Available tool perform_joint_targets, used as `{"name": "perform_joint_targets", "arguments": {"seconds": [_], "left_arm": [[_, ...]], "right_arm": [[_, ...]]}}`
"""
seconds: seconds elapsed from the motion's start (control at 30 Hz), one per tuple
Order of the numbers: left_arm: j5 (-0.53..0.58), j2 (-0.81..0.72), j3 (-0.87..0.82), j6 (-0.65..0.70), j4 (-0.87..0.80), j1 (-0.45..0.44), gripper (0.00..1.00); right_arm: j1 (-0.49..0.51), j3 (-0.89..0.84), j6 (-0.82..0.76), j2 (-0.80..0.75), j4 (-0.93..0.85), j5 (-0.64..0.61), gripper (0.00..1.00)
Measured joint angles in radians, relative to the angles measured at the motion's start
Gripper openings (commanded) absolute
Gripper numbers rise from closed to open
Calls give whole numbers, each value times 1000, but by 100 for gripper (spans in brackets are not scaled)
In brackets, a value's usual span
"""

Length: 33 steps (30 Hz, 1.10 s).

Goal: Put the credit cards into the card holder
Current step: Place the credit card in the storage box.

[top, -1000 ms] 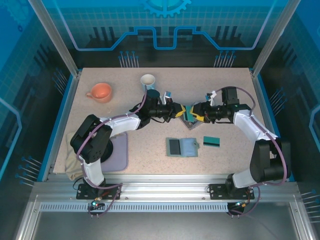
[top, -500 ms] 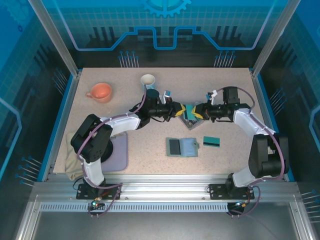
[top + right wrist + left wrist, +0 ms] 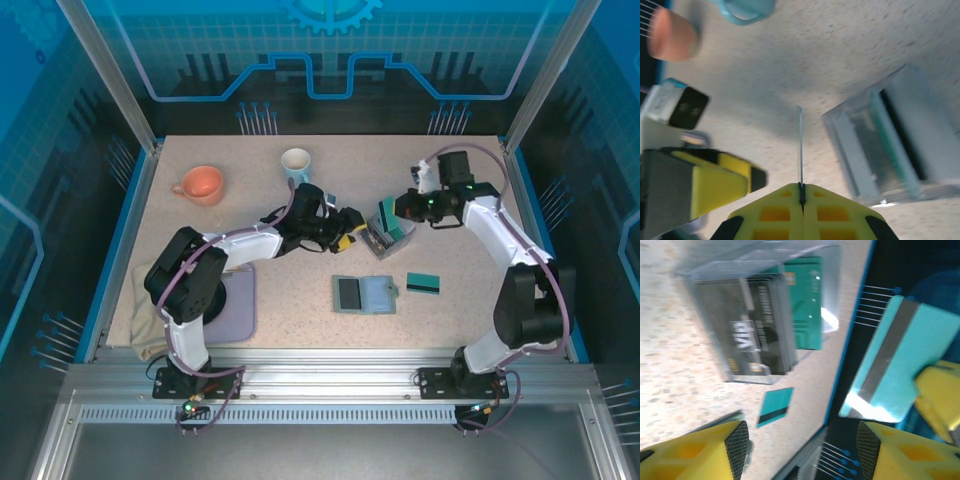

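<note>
A: A speckled beige worktop (image 3: 470,320) inside a blue-lit cage. Where are the credit cards (image 3: 755,335)?
B: Most stand in a clear box (image 3: 855,145) mid-worktop, dark ones in front and a teal one behind. 1 loose card (image 3: 423,284), also teal, lies flat just right of the open wallet (image 3: 364,294).
A: And the card holder itself?
B: It's the clear box; a wallet lies open and flat in front of it, nearer the arm bases. Its left half shows a dark rectangle, and I can't tell whether that is a card.
A: The grippers?
B: The right gripper (image 3: 801,192) is clamped on 1 striped teal card (image 3: 890,365), held clear of the worktop near the box. The left gripper (image 3: 802,440) faces it with its jaws spread and nothing between them.
A: Which step is this?
B: I'd judge 1 card is lifted and not yet delivered, so little of the task remains.
A: What does the next move call for?
B: Probably lowering that card upright into the card holder. The left gripper may need to pin the card holder down.
</note>
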<state>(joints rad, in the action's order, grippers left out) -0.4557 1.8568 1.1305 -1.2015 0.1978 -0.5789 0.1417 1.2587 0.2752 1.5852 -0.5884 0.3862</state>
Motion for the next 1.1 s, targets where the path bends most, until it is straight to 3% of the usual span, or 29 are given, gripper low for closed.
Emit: {"name": "perform_joint_targets", "arguments": {"seconds": [0.2,0.47,0.67,1.1], "left_arm": [[52,-46,-5,42,-102,6,63],[83,-89,-6,82,-154,13,63],[85,-89,-6,83,-167,13,63],[85,-89,-8,83,-167,13,63]], "right_arm": [[137,85,-228,93,-63,-274,0],[192,143,-400,158,-116,-490,0],[219,157,-464,182,-119,-566,0],[256,157,-494,240,-129,-608,5]]}}
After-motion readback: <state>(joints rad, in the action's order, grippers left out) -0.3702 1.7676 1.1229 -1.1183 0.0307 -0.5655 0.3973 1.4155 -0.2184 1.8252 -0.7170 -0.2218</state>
